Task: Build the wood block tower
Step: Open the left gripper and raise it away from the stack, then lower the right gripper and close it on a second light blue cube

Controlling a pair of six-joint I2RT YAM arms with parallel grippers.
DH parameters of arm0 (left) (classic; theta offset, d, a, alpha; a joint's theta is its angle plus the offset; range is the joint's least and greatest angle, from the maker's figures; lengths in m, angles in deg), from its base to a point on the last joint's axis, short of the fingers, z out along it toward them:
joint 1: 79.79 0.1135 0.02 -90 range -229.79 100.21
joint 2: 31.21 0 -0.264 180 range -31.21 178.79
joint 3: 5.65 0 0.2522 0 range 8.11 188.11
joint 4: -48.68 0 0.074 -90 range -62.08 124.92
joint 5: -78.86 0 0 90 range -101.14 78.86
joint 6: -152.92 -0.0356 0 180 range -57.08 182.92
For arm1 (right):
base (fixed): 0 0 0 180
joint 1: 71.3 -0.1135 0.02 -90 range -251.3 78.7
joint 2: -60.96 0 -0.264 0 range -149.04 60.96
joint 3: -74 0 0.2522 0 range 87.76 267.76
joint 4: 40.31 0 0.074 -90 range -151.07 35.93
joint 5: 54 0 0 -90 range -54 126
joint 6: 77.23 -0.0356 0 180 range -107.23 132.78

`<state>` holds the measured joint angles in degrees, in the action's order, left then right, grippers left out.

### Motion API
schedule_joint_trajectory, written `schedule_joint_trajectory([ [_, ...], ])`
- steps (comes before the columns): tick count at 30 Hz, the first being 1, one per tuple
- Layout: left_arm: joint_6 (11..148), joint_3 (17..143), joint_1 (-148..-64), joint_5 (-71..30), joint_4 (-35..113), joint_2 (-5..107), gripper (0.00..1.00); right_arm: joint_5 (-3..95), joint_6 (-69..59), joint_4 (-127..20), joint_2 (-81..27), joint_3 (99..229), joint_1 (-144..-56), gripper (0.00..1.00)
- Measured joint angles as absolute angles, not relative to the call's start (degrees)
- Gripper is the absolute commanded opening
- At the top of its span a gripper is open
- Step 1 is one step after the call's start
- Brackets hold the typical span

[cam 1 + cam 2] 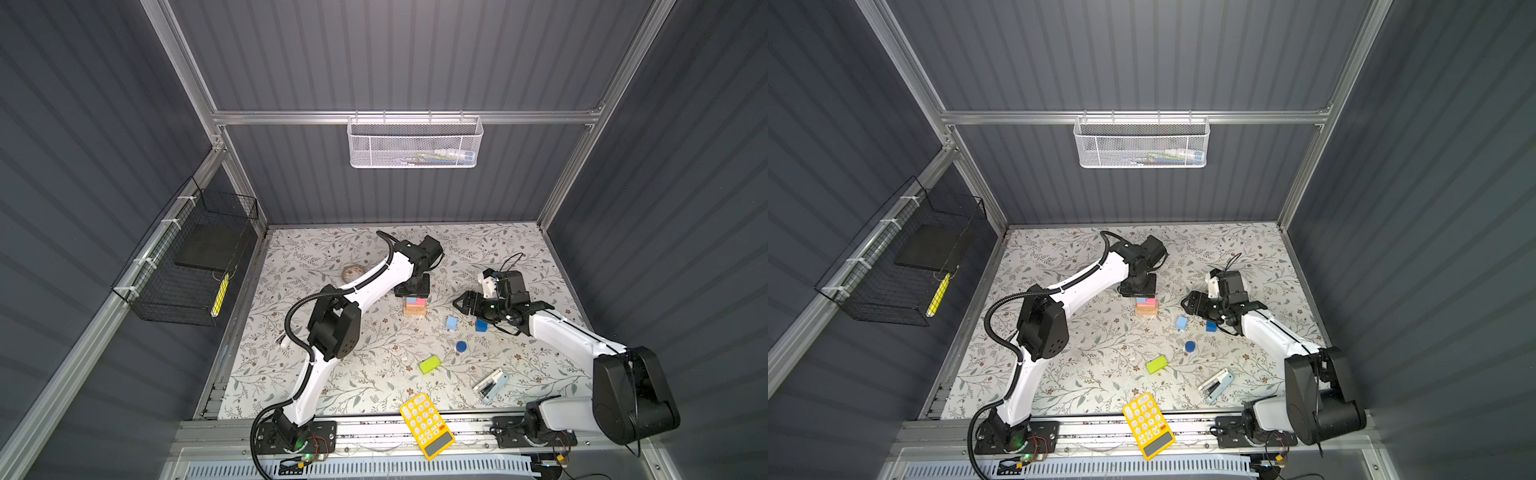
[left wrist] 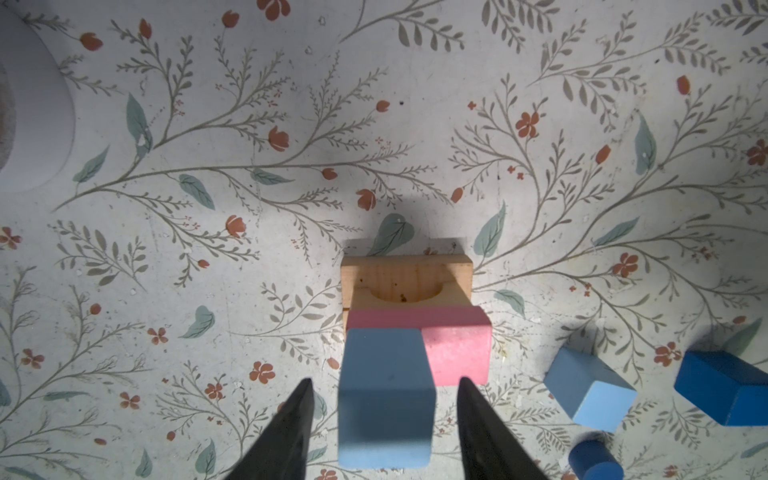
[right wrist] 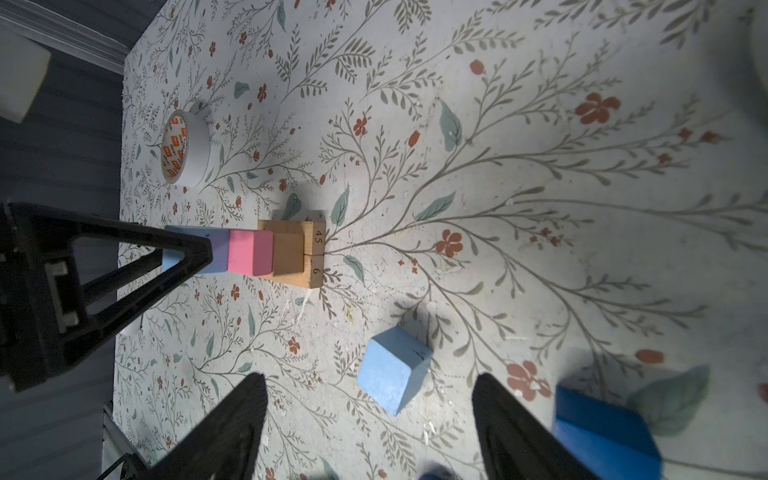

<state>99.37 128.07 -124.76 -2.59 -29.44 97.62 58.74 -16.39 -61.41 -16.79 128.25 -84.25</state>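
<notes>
The tower (image 1: 414, 307) (image 1: 1147, 308) stands mid-table: tan bars (image 2: 407, 274) at the base, a pink bar (image 2: 455, 353) across them, a light-blue cube (image 2: 386, 395) on the pink bar's end. My left gripper (image 2: 385, 379) (image 1: 412, 291) hangs over that cube, open, with a gap on each side. My right gripper (image 3: 368, 376) (image 1: 458, 305) is open and holds nothing, low above a loose light-blue cube (image 3: 395, 368) (image 1: 452, 322). A dark-blue cube (image 1: 481, 325) (image 3: 602, 428), a dark-blue cylinder (image 1: 461, 346) (image 2: 596, 459) and a lime-green bar (image 1: 429, 364) lie loose.
A yellow calculator (image 1: 427, 424) lies at the front edge and a pale-blue stapler (image 1: 491, 385) to its right. A tape roll (image 1: 353, 272) (image 3: 185, 147) sits left of the tower behind the left arm. A white mesh basket (image 1: 413, 143) hangs on the back wall, a black wire basket (image 1: 187, 266) on the left wall.
</notes>
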Motion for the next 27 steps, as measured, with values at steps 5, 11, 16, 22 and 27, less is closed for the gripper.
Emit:
schedule_joint_trajectory([
  [5,98.5,128.1,-124.8,-0.2,-28.4,96.7,0.68,58.5,-16.8,-62.3,-16.8,128.3,-84.5,0.76],
  [11,96.0,128.5,-124.8,2.6,-26.6,92.3,0.73,55.7,-16.9,-65.2,-16.8,130.2,-86.8,0.74],
  [16,92.9,128.1,-124.4,3.8,-24.3,86.9,0.72,51.7,-17.0,-68.4,-17.0,133.0,-89.9,0.74],
  [22,88.5,118.4,-121.2,2.5,-16.7,76.4,0.71,45.7,-18.1,-72.9,-18.1,136.0,-93.5,0.73],
  [27,86.9,104.1,-114.6,-1.4,-8.0,67.0,0.72,41.3,-20.0,-77.5,-18.7,137.9,-96.5,0.73],
])
